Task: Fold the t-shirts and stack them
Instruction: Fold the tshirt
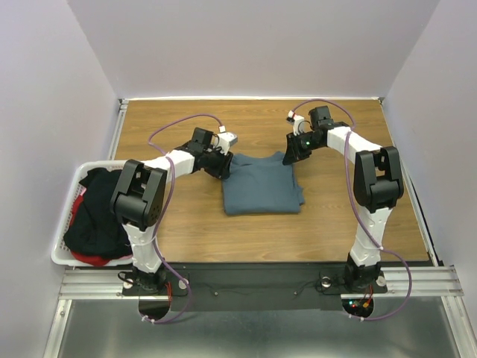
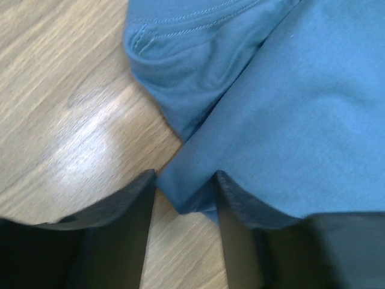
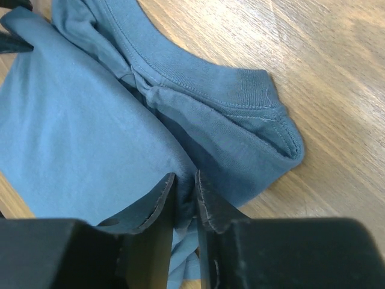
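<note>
The slate blue-grey t-shirt (image 1: 261, 186) lies partly folded at the table's middle, its collar (image 3: 198, 84) at the far edge. My left gripper (image 1: 223, 168) is at the shirt's far left corner. In the left wrist view this gripper (image 2: 185, 180) is open, and a folded corner of the shirt (image 2: 301, 108) pokes between its fingers with bare wood below. My right gripper (image 1: 289, 158) is at the far right corner. Its jaws (image 3: 185, 180) are shut on a fold of the shirt (image 3: 78, 120). A black t-shirt (image 1: 97, 216) and a red-pink one (image 1: 89, 259) lie bunched in the basket.
The white lattice basket (image 1: 63, 224) sits at the table's left edge, beside the left arm's base. Wooden tabletop (image 1: 186, 224) shows around the shirt. White walls close off the back and both sides.
</note>
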